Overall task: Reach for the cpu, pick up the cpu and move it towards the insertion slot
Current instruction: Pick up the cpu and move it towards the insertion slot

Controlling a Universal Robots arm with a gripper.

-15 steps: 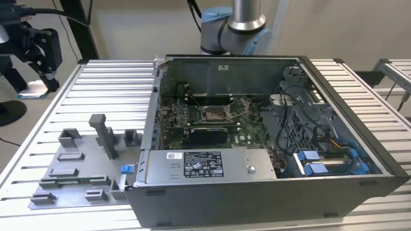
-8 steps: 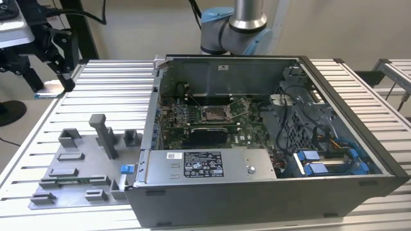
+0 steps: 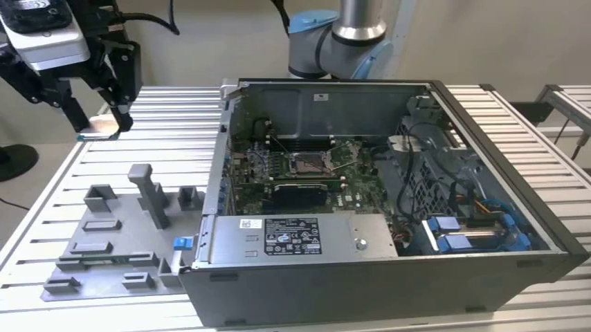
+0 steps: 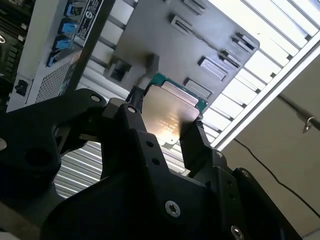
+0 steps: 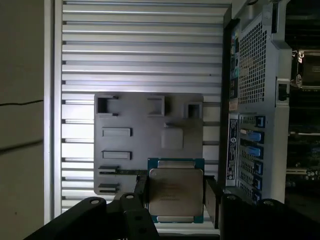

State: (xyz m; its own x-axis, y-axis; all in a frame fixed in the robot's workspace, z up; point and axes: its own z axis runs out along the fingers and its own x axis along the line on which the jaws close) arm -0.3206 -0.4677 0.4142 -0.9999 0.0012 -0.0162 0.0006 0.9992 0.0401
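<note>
Up at the exterior view's left, above the slatted desk, your hand is clamped on the cpu. One finger presses each of two opposite edges, and the chip sits roughly level. In the first wrist view the silvery top faces the camera, and the grey fixture plate lies below, apart from the chip.

The insertion slot sits in the green board inside the open computer case, well apart from the chip toward the exterior view's right.

I judge the reach and the pick done. You are in the carry, with most of the way left. It calls for enough height to clear the case's near wall, a level chip, and a grip that does not slacken on those thin edges.
</note>
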